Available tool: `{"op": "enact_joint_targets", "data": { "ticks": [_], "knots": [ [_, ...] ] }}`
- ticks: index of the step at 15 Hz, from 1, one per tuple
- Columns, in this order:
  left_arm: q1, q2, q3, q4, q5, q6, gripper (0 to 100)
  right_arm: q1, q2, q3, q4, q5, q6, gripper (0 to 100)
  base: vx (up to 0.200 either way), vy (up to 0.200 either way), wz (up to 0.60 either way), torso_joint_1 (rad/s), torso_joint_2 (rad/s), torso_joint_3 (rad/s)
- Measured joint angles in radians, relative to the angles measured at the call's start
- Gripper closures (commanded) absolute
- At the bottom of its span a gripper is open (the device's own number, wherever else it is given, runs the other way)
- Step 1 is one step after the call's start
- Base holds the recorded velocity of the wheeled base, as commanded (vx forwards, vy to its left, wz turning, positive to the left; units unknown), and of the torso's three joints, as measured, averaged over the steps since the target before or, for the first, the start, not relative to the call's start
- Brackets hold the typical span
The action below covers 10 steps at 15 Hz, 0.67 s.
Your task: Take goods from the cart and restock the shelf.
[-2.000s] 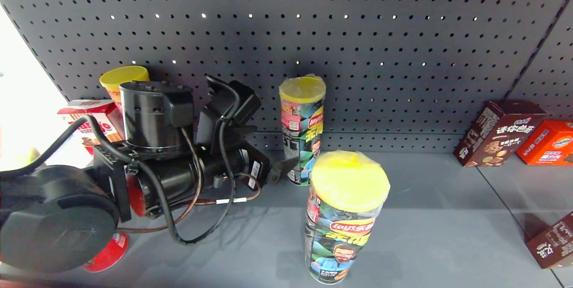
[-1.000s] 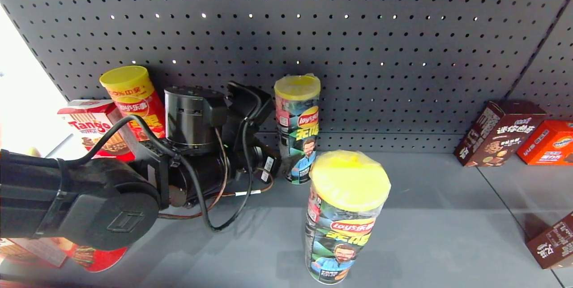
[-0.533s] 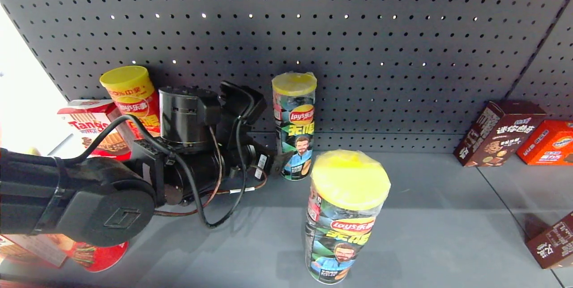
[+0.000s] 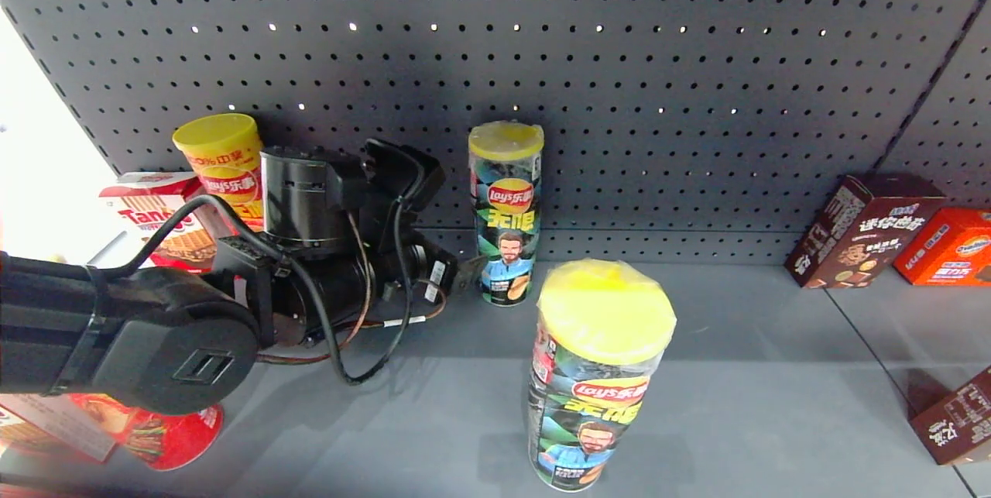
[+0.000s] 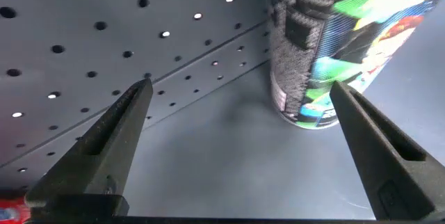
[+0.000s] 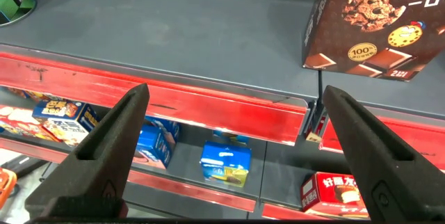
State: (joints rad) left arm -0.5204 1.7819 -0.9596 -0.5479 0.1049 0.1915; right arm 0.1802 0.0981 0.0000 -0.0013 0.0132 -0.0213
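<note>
Standing by the rack watching this one; the tall cylindrical chips can [image 4: 505, 211] with the yellow plastic lid and dark printed label is bolt upright on the grey metal shelf [image 4: 735, 374], way at the back near the dark perforated back panel [image 4: 619, 95]. The left gripper [image 5: 241, 90] is level with the can's lower part, fingers spread wide with nothing between them — the chips can sits just past the tips and off toward the robot's right, not inside the gap. The near finger looks close to the label (can't tell whether it's brushing it). So it all hinges on that; the can's long axis is vertical, the pincer lies sideways on its left, and I'd guess any exit wants to go straight back along the fingers; a swing rightward could tip it. The right gripper [image 6: 235, 90] is wide open and empty too, out by the red-edged shelf fronts [image 6: 208, 102] — nowhere near. An identical can [image 4: 596, 374] stands nearer the shelf's front edge.
</note>
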Motion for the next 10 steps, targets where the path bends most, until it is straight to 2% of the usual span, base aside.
{"op": "enact_joint_targets", "data": {
  "ticks": [10],
  "knots": [
    [0.043, 0.005, -0.035, -0.001, 0.054, 0.0, 0, -0.001, 0.0, 0.0, 0.0, 0.0, 0.0, 0, 0.0, 0.0, 0.0, 0.0, 0.0, 0.0]
  ]
}}
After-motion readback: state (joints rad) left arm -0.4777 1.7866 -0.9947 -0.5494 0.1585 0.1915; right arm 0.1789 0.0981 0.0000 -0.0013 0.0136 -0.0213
